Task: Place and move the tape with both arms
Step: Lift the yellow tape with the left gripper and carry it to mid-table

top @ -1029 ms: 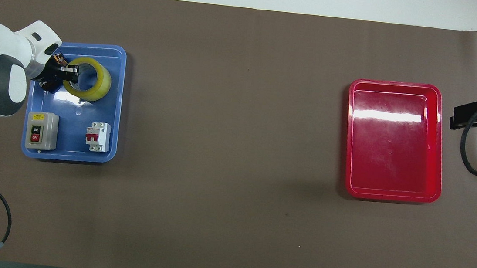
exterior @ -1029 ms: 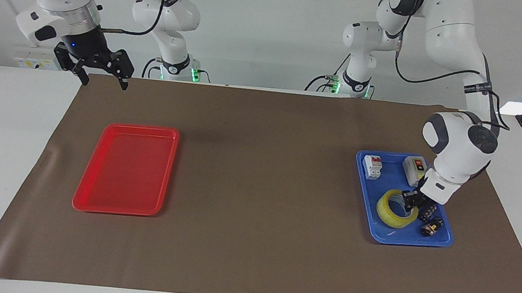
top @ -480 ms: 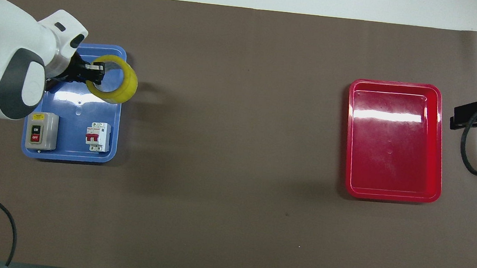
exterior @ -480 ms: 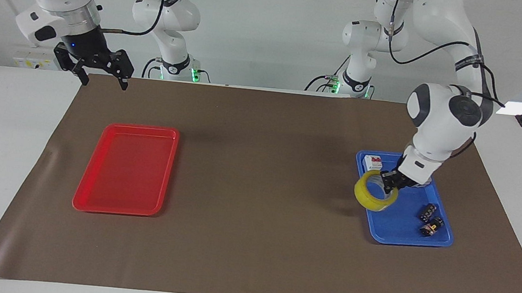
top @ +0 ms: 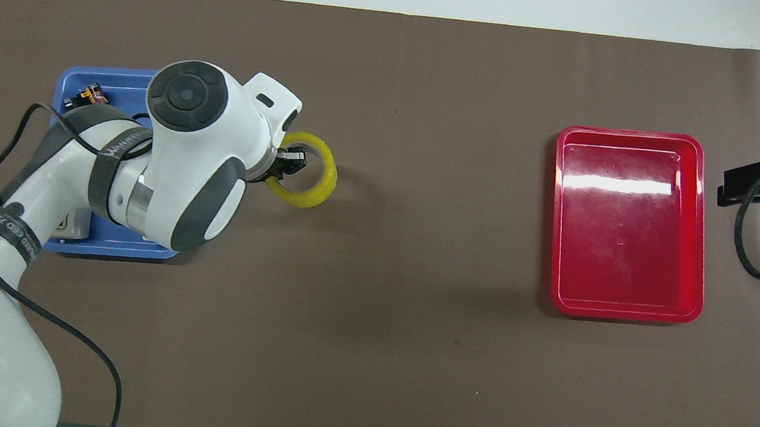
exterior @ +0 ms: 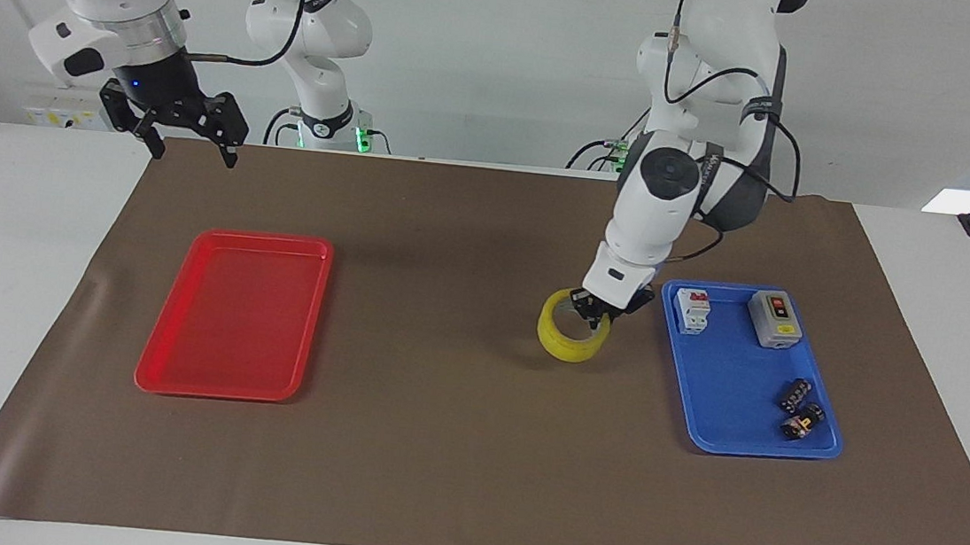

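Note:
The yellow tape [exterior: 569, 339] [top: 309, 191] hangs just above the brown mat, between the blue tray and the table's middle. My left gripper [exterior: 597, 314] [top: 285, 163] is shut on the roll's wall, one finger inside the ring. My right gripper [exterior: 192, 134] waits open in the air over the mat's edge at the right arm's end, level with the red tray. In the overhead view only its black tip [top: 759, 186] shows beside the red tray.
The red tray [exterior: 233, 316] [top: 630, 224] lies empty toward the right arm's end. The blue tray [exterior: 742, 377] [top: 113, 87] holds a circuit breaker [exterior: 692, 311], a grey switch box [exterior: 774, 319] and small black connectors [exterior: 799, 410].
My left arm lifted the tape out of the blue tray and carried it toward the table's middle. The right arm has not moved.

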